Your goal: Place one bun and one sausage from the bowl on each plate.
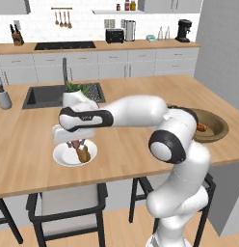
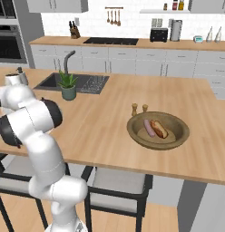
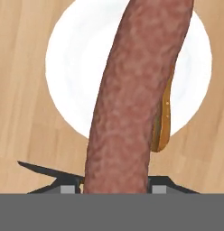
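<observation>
Reddish-brown sausage [image 3: 132, 99] clamped in jaws above white plate [image 3: 73, 81]; bun [image 3: 164, 117] beneath, across the rim at one side.

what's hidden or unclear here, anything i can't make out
- Teal plate: outside every frame.
- Bun on the white plate: hand view, sliver behind the reddish-brown sausage.
- Gripper: left base view, fingertips show small around the sausage.
- Wooden bowl: left base view, arm covers its contents.

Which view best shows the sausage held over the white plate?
The hand view: the reddish-brown sausage fills it, above the white plate. The left base view shows it small under the gripper.
</observation>
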